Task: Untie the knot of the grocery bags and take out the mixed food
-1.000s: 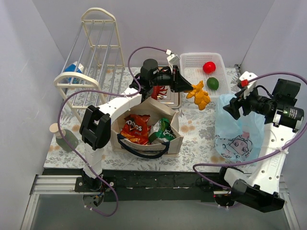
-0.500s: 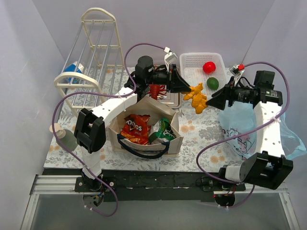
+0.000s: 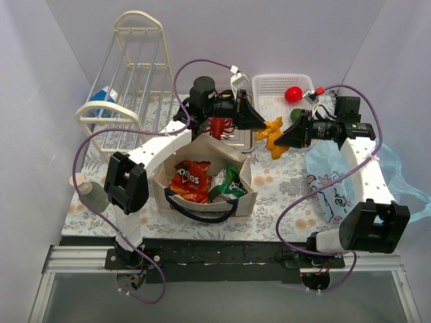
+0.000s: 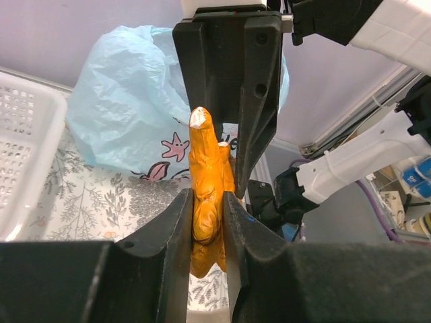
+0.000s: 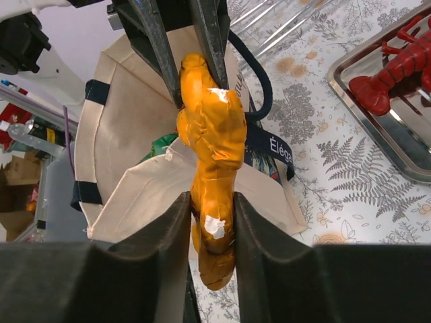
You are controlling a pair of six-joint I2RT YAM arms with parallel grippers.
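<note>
A lumpy orange food piece (image 3: pixel 274 134) hangs in the air above the table's back middle, between both arms. My left gripper (image 3: pixel 261 124) is shut on one end of it, the orange piece (image 4: pixel 205 168) pinched between its jaws (image 4: pixel 207 222). My right gripper (image 3: pixel 283 137) is shut on the other end, its jaws (image 5: pixel 212 222) pressing both sides of the orange piece (image 5: pixel 212 134). The light-blue grocery bag (image 3: pixel 333 176) lies slack at the right. The beige tote (image 3: pixel 222 152) stands open with a Doritos bag (image 3: pixel 190 180) and a green snack bag (image 3: pixel 229 183) inside.
A white basket (image 3: pixel 273 87) at the back holds a red apple (image 3: pixel 293 94) and a green fruit (image 3: pixel 297 116). A red lobster (image 5: pixel 397 74) lies on a metal tray (image 5: pixel 377 134). A cream wire rack (image 3: pixel 131 67), a blue-and-white carton (image 3: pixel 101 97) and a cup (image 3: pixel 87 192) stand at the left.
My right arm has swung left from the light-blue bag to the orange piece and its jaws have closed on it. The left gripper has kept its hold, shifting slightly.
</note>
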